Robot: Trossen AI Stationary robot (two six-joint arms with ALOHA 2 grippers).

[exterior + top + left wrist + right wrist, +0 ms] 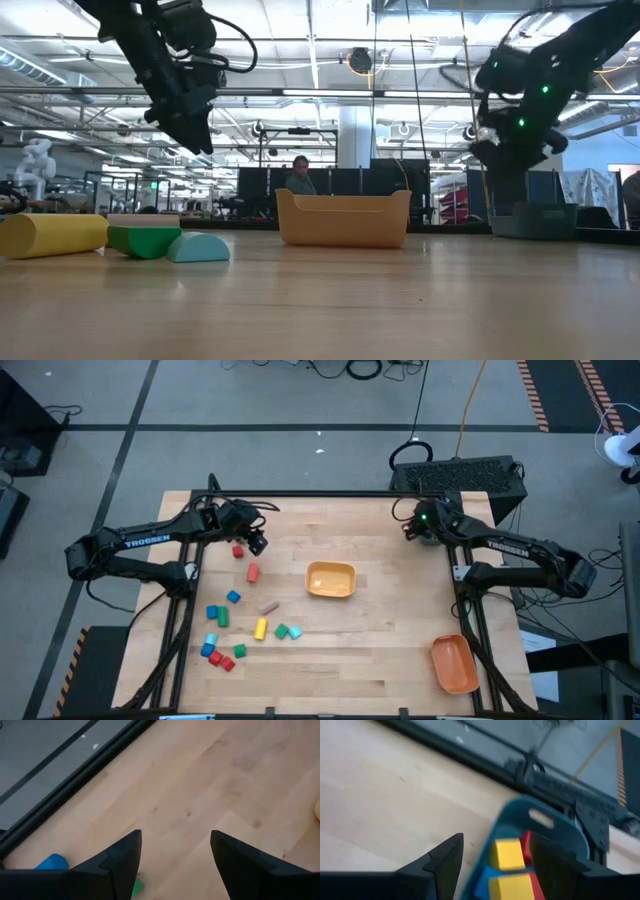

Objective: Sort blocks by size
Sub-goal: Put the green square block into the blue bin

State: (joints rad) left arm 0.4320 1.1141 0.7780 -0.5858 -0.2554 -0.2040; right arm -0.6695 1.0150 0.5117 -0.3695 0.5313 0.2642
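Hovering above the far right corner of the table (pixel 380 660), the right gripper (pixel 492 855) has its fingers spread with nothing between them; directly beneath it, in the right wrist view, sits a teal bin (pixel 572 837) that already holds yellow blocks (pixel 509 854), a red one (pixel 526 847) and a blue one (pixel 482 885). The left gripper (pixel 175 855) hangs over the far left part of the table with its two dark fingers (pixel 125 857) also well apart and empty, only bare wood showing between them (a blue block (pixel 52 862) and a sliver of green peek out beside the nearer finger). Most of the remaining blocks (pixel 228 635) lie loose on the left half of the table: two red ones near the left gripper, then a scattered cluster of blue, green, yellow, cyan, tan and red pieces closer to the front edge. A yellow bin (pixel 330 579) stands near the table's middle, and an orange bin (pixel 454 664) rests at the front right corner. From the low view, a yellow cylinder (pixel 52 236), a green block (pixel 143 240) and a cyan piece (pixel 198 248) lie side by side on the wood. A person is visible in the room behind the table.
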